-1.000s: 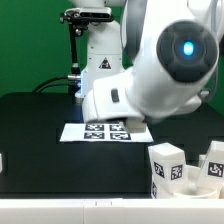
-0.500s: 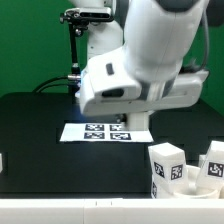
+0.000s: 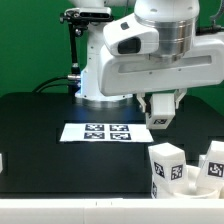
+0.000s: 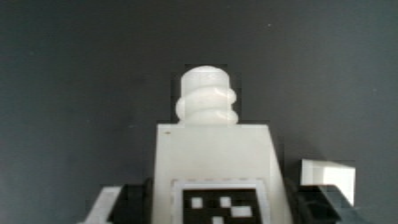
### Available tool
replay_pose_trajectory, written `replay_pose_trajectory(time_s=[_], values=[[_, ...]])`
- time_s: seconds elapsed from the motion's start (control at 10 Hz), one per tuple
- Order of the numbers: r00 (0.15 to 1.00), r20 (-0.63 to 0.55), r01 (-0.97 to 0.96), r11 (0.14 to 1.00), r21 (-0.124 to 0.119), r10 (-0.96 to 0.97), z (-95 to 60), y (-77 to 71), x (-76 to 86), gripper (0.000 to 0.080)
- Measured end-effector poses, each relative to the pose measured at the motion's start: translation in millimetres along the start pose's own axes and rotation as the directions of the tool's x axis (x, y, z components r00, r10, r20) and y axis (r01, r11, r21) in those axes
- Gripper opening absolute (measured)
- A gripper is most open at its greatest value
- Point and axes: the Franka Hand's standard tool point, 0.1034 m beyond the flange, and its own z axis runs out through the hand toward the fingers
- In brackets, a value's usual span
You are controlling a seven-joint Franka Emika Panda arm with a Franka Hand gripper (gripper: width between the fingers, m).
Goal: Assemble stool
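Gripper (image 3: 160, 112) is clenched on 1 stool leg (image 3: 161, 113), held in the air above the black table (image 3: 40, 125), to the exterior view's right of the marker board (image 3: 99, 131). Wrist view: leg (image 4: 217, 150) peg-end out. 2 more legs (image 3: 167, 166) stand near the table's front edge.

the stool leg (image 4: 214, 150) looks like smooth matt white plastic, its tag printed flat black. the surface (image 3: 40, 115) is matt black; the marker board (image 3: 97, 132) looks papery.
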Motion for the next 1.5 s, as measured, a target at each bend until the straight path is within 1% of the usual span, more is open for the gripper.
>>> replay_pose_trajectory(time_s=[0.1, 0.2, 0.3, 0.4, 0.6, 0.7, 0.8, 0.9, 1.0, 1.3, 1.4, 1.5], values=[[0.996, -0.091, -0.009, 1.000, 0.001, 0.009, -3.9, -3.4, 9.3, 0.0334], [0.975, -0.221, -0.010, 1.000, 0.009, 0.011, -14.9, -14.4, 28.9, 0.0334], [0.950, -0.314, -0.002, 1.000, 0.000, 0.002, -26.4, -19.0, 39.9, 0.0334], [0.925, -0.380, -0.002, 1.000, -0.012, -0.002, -34.8, -17.2, 42.3, 0.0334], [0.864, -0.503, -0.013, 0.999, -0.038, -0.008, -33.3, -10.8, 44.7, 0.0334], [0.838, -0.546, -0.018, 0.999, -0.046, -0.010, -32.5, -10.2, 44.8, 0.0334], [0.774, -0.633, -0.032, 0.998, -0.052, -0.009, -32.6, -12.2, 48.0, 0.0334], [0.749, -0.663, -0.038, 0.998, -0.055, -0.008, -26.3, -11.6, 47.3, 0.0334], [0.723, -0.691, -0.043, 0.997, -0.058, -0.009, -24.5, -10.4, 48.1, 0.0334], [0.723, -0.691, -0.044, 0.997, -0.059, -0.010, -22.6, -10.0, 48.2, 0.0334], [0.708, -0.706, -0.045, 0.997, -0.062, -0.012, -22.2, -10.3, 49.0, 0.0334], [0.678, -0.735, -0.048, 0.996, -0.070, -0.019, -16.1, -11.0, 49.8, 0.0334]])
